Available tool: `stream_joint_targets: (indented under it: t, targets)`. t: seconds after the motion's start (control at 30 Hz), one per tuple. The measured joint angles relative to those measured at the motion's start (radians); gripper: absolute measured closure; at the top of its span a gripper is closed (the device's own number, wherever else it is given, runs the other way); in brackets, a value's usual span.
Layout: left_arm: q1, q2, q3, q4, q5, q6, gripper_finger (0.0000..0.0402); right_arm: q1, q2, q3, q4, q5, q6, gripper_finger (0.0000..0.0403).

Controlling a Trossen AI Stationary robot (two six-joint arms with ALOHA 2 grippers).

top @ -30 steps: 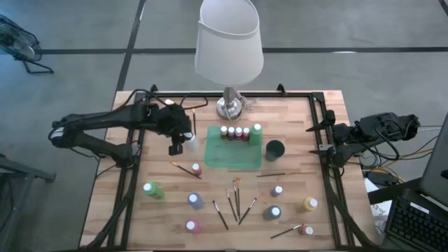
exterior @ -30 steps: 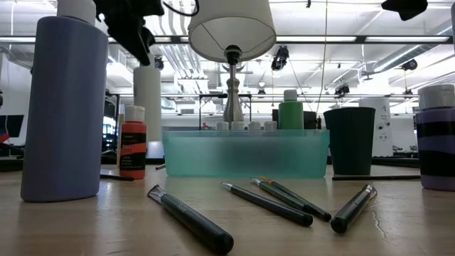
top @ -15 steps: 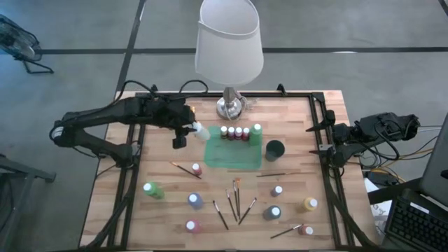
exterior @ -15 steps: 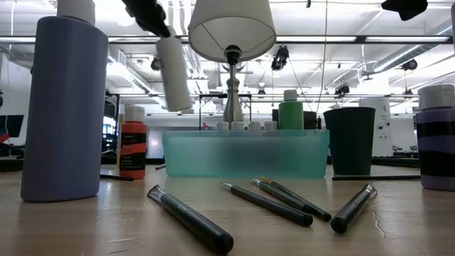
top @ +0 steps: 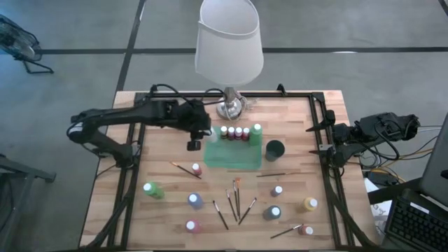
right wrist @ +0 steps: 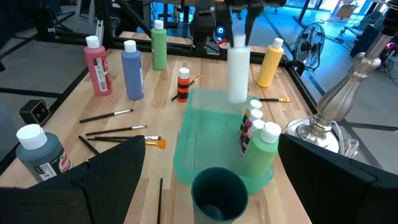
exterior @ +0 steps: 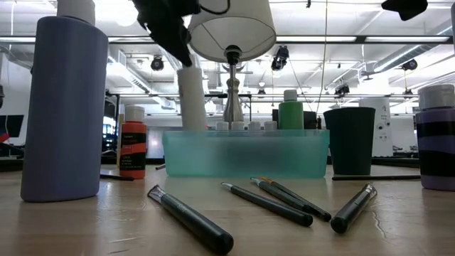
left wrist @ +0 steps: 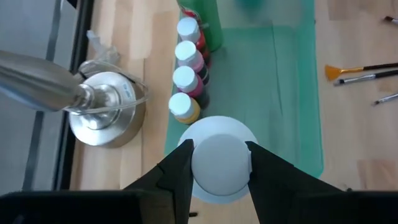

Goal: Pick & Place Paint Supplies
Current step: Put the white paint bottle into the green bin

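A wooden worktop (top: 294, 112) seen from above, with paint supplies spread over it. Toward the front left corner stand a green bottle (top: 152, 189), a blue bottle (top: 195, 200) and a red bottle (top: 191, 226), with a small orange bottle (top: 197, 169) and a paintbrush (top: 185, 169) just behind them. The left claw (top: 195, 138) reaches in from the left edge and grips a white bottle (exterior: 192, 99) upright, its base at the left end of a green tray (top: 233, 155) in the middle of the worktop. A row of small bottles (top: 234, 132) lines the tray's back wall, in front of a lamp (top: 229, 52). Several paintbrushes (top: 234, 199) lie near the front edge. A dark cup (top: 274, 150) stands just right of the tray. The right claw (top: 324, 139) waits at the right edge, fingers spread wide.
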Motion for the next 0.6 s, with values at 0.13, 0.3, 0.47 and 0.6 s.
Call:
stream_joint_targets:
  t: [0.13,0.3,0.47,0.6]
  targets:
    - [0.0,0.044,0.007,0.011,0.002,0.003,0.027,0.0,0.0,0.0,0.0,0.0,-0.002,0.0039]
    - [0.0,0.083,0.02,0.026,0.001,0.025,0.027,0.0,0.0,0.0,0.0,0.0,-0.002,0.0039]
    - [0.001,0.123,0.021,0.026,-0.001,0.043,0.027,0.0,0.0,0.0,0.0,0.0,-0.002,0.0039]
    - [0.001,0.145,0.021,0.035,-0.003,0.051,0.027,0.0,0.0,0.0,0.0,0.0,-0.002,0.0039]
